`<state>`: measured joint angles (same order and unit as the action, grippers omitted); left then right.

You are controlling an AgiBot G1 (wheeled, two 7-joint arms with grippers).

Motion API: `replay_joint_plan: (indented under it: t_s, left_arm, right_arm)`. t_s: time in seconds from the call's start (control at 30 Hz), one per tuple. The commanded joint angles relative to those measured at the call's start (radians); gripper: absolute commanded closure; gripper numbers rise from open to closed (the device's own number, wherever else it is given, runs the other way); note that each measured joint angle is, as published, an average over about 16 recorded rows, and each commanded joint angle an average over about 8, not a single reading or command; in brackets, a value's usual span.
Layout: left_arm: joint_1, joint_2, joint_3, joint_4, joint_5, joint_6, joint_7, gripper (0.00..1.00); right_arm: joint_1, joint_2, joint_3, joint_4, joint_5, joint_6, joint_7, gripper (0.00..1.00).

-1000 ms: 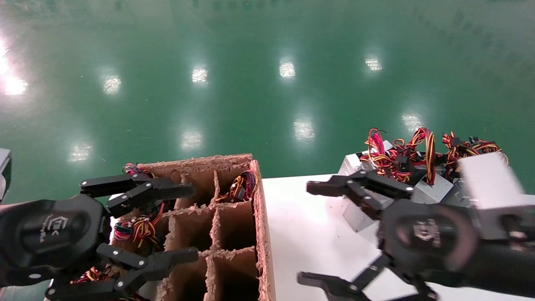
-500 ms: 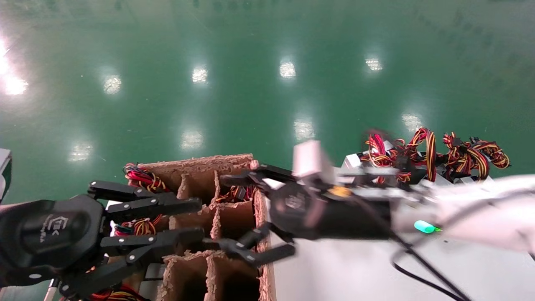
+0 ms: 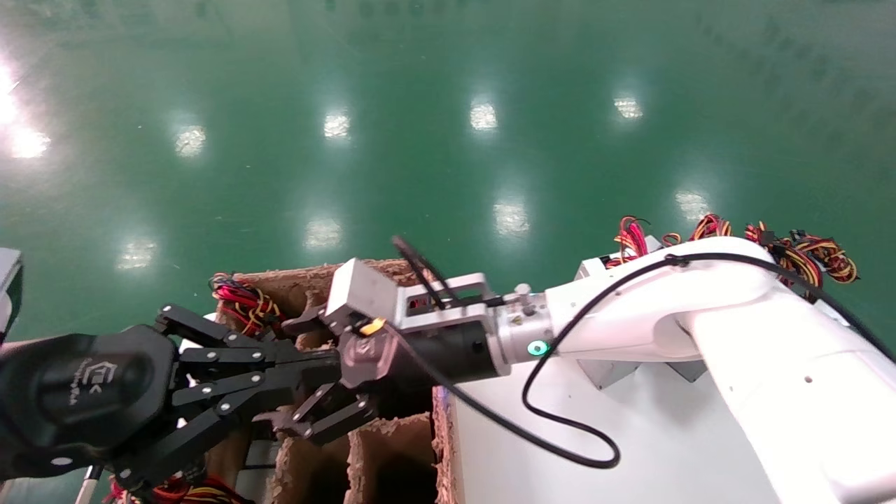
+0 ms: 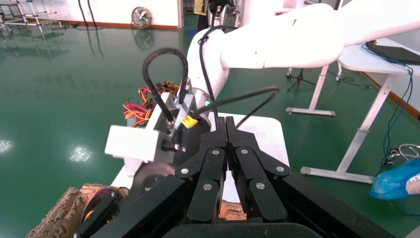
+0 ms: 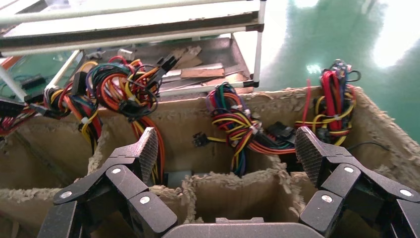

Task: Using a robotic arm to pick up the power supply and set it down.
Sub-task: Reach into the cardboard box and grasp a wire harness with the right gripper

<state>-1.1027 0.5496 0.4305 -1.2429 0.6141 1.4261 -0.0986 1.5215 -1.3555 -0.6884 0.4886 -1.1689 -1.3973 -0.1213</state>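
The right arm [image 3: 700, 308] reaches across the white bench [image 3: 630, 420] to the divided cardboard box [image 3: 392, 448] at the robot's left. Its right claw [image 3: 308, 371] hangs over the box with fingers spread wide and nothing between them; the right wrist view shows the two ribbed pads [image 5: 148, 153] apart above a cell that holds a power supply [image 5: 178, 177] under its coloured wire bundle [image 5: 237, 129]. The left claw [image 3: 308, 371] is held above the box's left part, its tips above the right claw, fingers pressed together [image 4: 227, 148] and gripping nothing. More power supplies [image 3: 616, 269] lie piled at the bench's far right.
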Motion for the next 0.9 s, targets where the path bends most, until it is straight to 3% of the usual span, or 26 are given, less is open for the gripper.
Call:
replay_joint_plan:
  t_s: [0.03,0.23,0.33,0.4,0.6,0.9]
  left_arm:
    - [0.0,0.0,0.0,0.0,0.0,0.0,0.0,1.0]
    - [0.0,0.0,0.0,0.0,0.0,0.0,0.0,1.0]
    - [0.0,0.0,0.0,0.0,0.0,0.0,0.0,1.0]
    - [0.0,0.0,0.0,0.0,0.0,0.0,0.0,1.0]
    - [0.0,0.0,0.0,0.0,0.0,0.0,0.0,1.0]
    - [0.0,0.0,0.0,0.0,0.0,0.0,0.0,1.0]
  right_arm:
    - [0.009,-0.016,-0.022,-0.017,0.004,0.005,-0.013,0.17]
    - [0.001,-0.019,-0.139,0.069,0.075,0.1,0.014,0.79]
    - [-0.002,-0.019,-0.198,0.108,0.109,0.179,0.029,0.95]
    - [-0.005,-0.019,-0.235,0.131,0.13,0.236,0.038,1.0]
    - [-0.011,-0.018,-0.342,0.2,0.193,0.381,0.067,1.0]
    - [0.002,-0.018,-0.484,0.268,0.279,0.501,0.094,1.0]
